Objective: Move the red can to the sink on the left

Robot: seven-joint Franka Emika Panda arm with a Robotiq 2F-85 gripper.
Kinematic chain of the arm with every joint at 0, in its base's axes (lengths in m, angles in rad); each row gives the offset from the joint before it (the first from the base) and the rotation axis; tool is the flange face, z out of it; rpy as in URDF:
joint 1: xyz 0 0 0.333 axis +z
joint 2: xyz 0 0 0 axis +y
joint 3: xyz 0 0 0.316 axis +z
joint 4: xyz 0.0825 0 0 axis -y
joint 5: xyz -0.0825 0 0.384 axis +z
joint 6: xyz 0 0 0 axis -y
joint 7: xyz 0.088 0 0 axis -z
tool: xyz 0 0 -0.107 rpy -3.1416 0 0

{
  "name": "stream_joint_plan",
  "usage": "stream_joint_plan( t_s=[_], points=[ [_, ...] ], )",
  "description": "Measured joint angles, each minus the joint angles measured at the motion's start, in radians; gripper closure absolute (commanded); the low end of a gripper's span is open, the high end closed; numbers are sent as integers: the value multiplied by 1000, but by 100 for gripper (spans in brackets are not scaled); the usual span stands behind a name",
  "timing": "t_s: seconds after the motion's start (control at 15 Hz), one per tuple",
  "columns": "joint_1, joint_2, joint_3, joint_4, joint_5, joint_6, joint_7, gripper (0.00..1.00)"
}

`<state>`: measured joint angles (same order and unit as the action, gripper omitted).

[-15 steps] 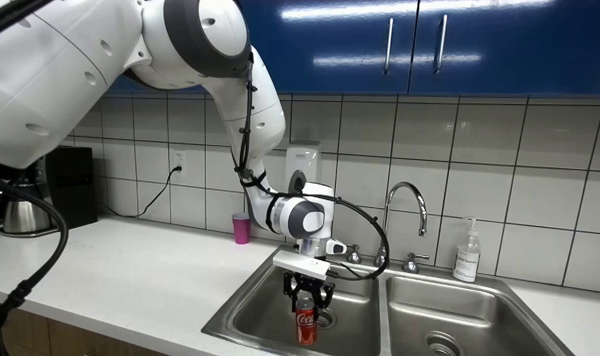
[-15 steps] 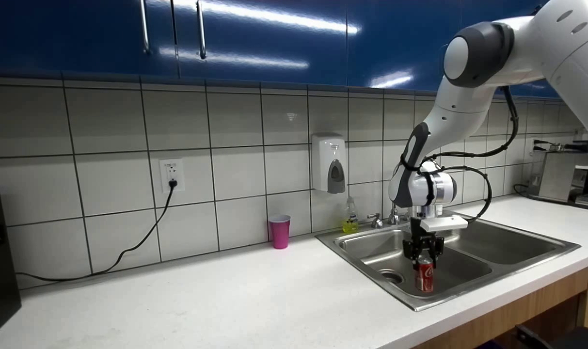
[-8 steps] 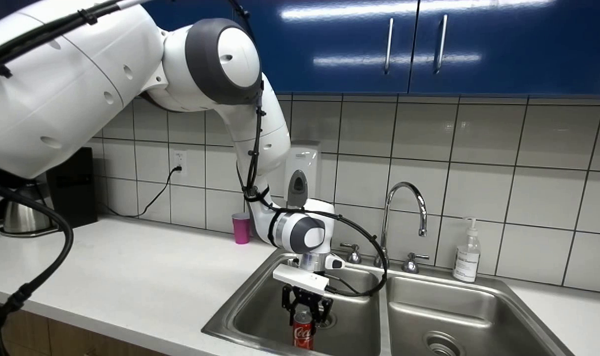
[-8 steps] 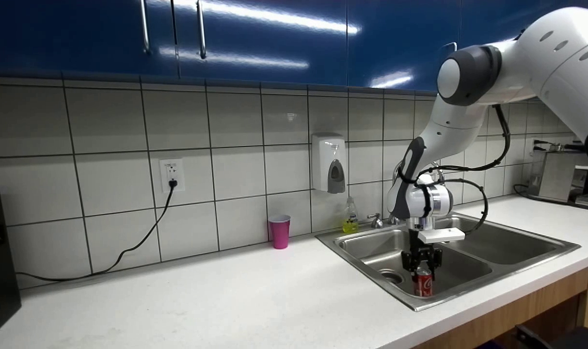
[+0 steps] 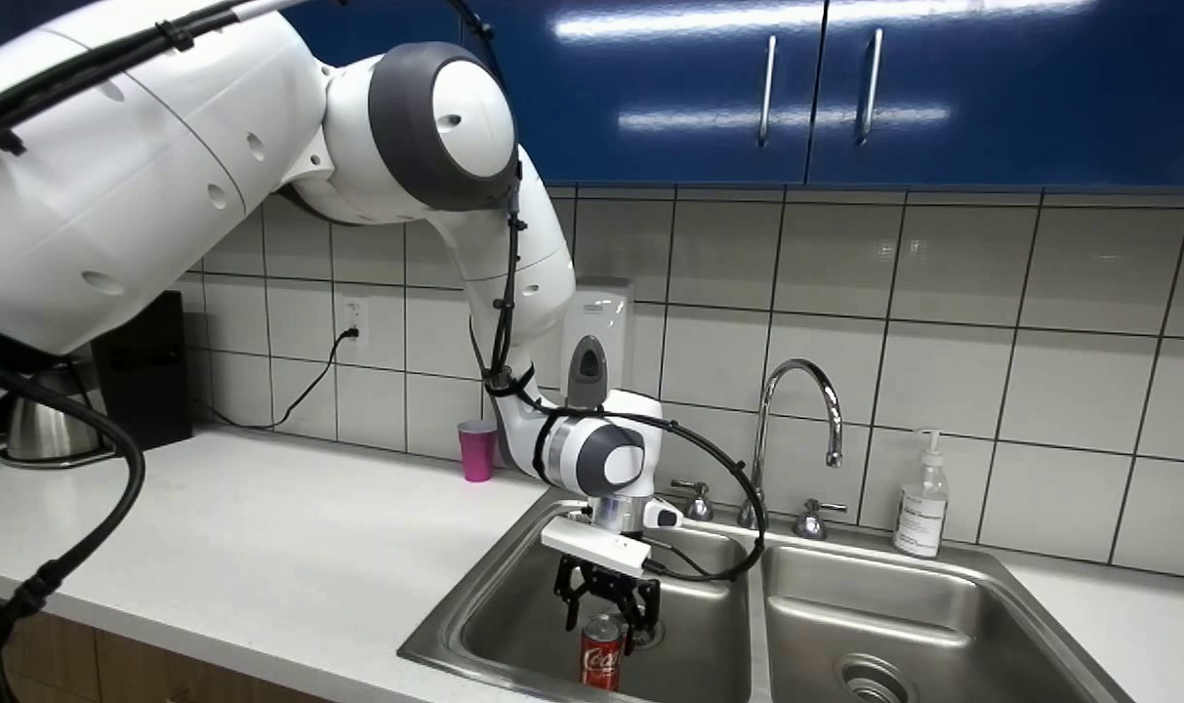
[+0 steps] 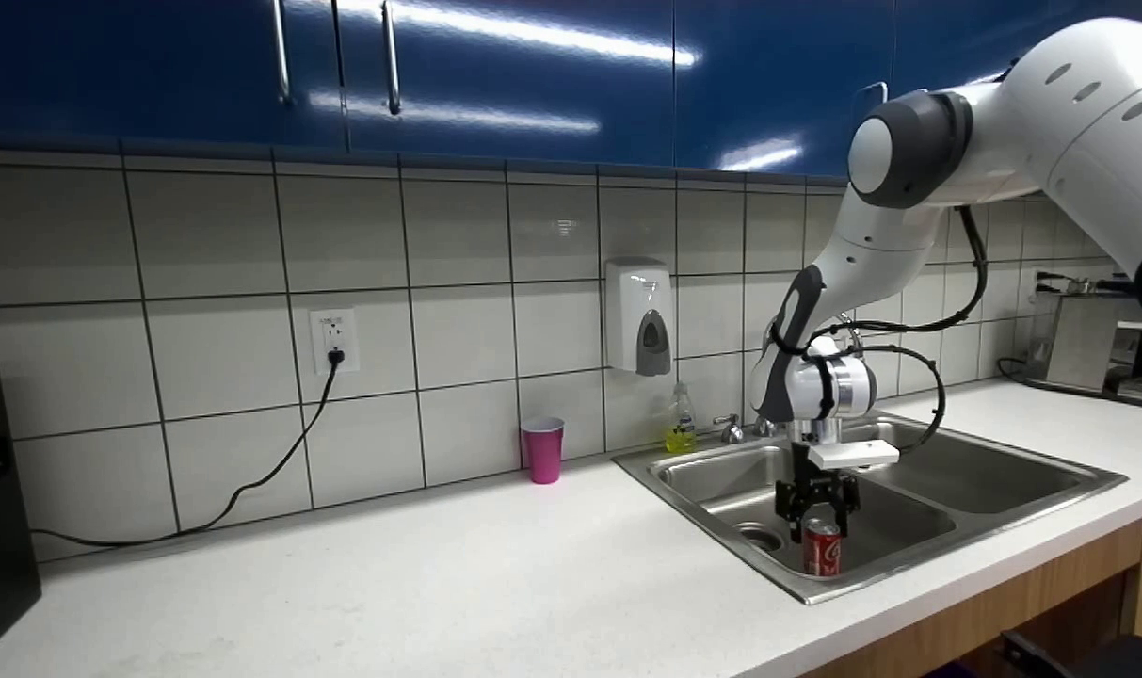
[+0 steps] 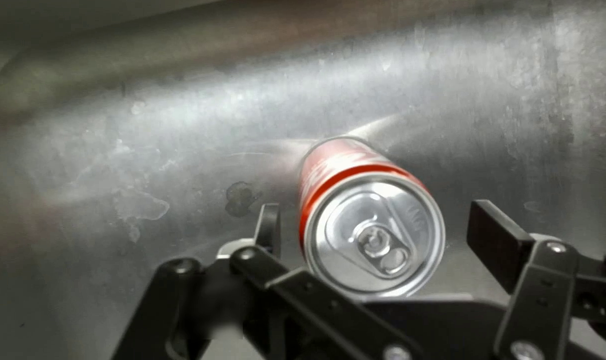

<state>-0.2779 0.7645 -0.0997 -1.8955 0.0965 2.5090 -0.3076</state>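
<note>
The red can [image 5: 601,666] stands upright in the left basin of the sink [image 5: 523,605], near its front wall; in that exterior view the front rim hides its base. The can [image 6: 822,554] also shows inside the basin in an exterior view. In the wrist view the silver lid of the can [image 7: 375,235] faces the camera. My gripper [image 7: 380,230] is open around the can's top, with a gap on both sides between the can and the finger pads [image 7: 497,242]. The gripper [image 5: 603,630] points straight down into the basin.
A faucet [image 5: 796,371] and its handles stand behind the basins. The right basin [image 5: 875,596] lies beyond a divider. A pink cup [image 6: 543,452], a dish-soap bottle [image 6: 681,424] and a pump bottle [image 5: 921,503] stand by the wall. White counter [image 6: 439,584] extends left.
The gripper came down with the can, lowering it deeper into the left basin. Since then its fingers have spread off the can, which stays where it stands.
</note>
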Motion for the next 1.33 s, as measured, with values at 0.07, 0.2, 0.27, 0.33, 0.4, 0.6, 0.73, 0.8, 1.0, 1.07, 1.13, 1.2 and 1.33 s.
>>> stream_joint_plan(
  t_s=[0.07,0.2,0.27,0.33,0.4,0.6,0.73,0.8,1.0,1.07,1.13,1.2,1.33],
  points=[
    [2,-6,0,1,0,0,5,0],
    [10,-32,1,-1,-1,1,22,0],
    [15,-49,1,-2,-1,1,32,0],
    [20,-70,1,-4,-1,1,42,0],
    [25,-91,1,-8,-2,1,51,0],
    [42,-161,1,-33,-5,1,57,0],
    [57,-209,1,-66,-11,0,57,0],
    [67,-235,1,-88,-17,-1,57,0],
    [102,-321,1,-177,-32,-4,58,0],
    [114,-349,2,-211,-37,-5,59,0],
    [125,-378,2,-246,-43,-6,59,0],
    [136,-406,3,-281,-51,-8,63,0],
    [158,-465,6,-353,-66,-22,68,0]
  ],
)
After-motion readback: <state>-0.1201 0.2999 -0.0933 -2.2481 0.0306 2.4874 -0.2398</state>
